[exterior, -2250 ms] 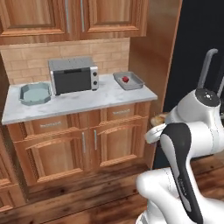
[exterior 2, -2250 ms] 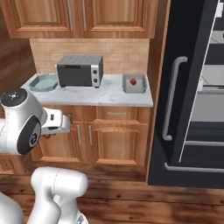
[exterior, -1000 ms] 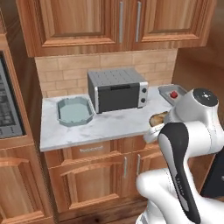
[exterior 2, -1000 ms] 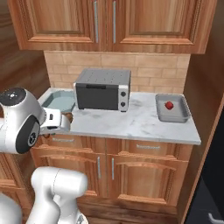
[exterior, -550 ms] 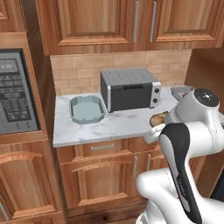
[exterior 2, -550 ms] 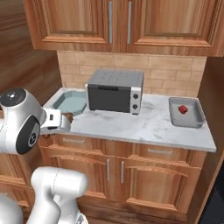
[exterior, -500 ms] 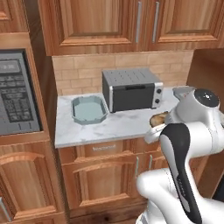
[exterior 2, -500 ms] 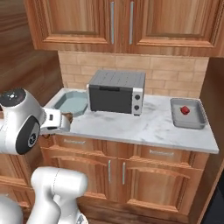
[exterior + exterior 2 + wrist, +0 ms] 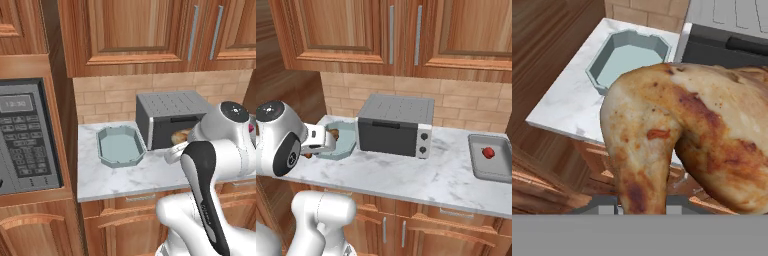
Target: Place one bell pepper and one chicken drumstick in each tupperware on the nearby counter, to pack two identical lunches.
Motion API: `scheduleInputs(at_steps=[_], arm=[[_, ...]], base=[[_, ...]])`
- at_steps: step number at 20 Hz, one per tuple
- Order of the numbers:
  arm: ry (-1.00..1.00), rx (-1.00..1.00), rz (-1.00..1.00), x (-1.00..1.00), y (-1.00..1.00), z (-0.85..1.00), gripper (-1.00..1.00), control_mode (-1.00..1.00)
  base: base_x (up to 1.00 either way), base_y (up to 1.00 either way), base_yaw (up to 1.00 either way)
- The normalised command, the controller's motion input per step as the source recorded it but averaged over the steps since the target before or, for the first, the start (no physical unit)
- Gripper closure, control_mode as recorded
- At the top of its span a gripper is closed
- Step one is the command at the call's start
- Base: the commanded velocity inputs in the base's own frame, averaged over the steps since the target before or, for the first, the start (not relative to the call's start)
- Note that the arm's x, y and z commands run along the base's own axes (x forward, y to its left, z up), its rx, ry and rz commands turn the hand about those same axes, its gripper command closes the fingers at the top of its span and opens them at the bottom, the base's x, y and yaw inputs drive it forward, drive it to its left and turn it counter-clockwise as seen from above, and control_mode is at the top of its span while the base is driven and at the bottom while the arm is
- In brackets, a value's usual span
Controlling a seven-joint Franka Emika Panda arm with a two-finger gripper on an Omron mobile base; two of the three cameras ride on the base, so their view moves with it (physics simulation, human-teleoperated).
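My gripper (image 9: 331, 138) is shut on a golden-brown roasted chicken drumstick (image 9: 687, 145), held in the air in front of the counter's (image 9: 125, 177) edge. In the hand view the fingertips show on either side of the drumstick's end. The pale teal octagonal tupperware (image 9: 120, 146) sits empty on the marble, just beyond and left of the held drumstick (image 9: 180, 136); it also shows past the drumstick as the teal tupperware (image 9: 629, 57). Far right on the counter, the grey rectangular tupperware (image 9: 476, 166) holds one red bell pepper (image 9: 488, 152).
A silver-black toaster oven (image 9: 396, 125) stands between the two containers, close to the teal one's right side. A built-in microwave (image 9: 25, 135) in a tall wooden column bounds the counter's left end. Wooden wall cabinets (image 9: 391, 30) hang overhead.
The whole picture has shifted: the base has driven left along the counter, bringing the teal tupperware nearer and the microwave column into view. The drumstick stays gripped.
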Motion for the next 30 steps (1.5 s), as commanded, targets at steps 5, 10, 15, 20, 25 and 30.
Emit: scheduleInputs(at_steps=[5,10,15,20,25,30], arm=[[0.0,0.0,0.0,0.0,0.0,0.0,1.0,1.0],[0.0,0.0,0.0,0.26,0.33,-0.34,1.0,-1.0],[0.0,0.0,0.0,0.43,0.11,-0.35,1.0,-1.0],[0.0,0.0,0.0,0.5,0.0,-0.25,1.0,-1.0],[0.0,0.0,0.0,0.44,0.2,-0.24,1.0,-1.0],[0.0,0.01,0.0,0.27,0.38,-0.19,1.0,-1.0]], base=[[0.55,0.39,0.02],[0.06,0.1,0.0],[0.0,0.0,0.0],[0.0,0.0,0.0],[0.0,0.0,0.0],[0.0,0.0,0.0]])
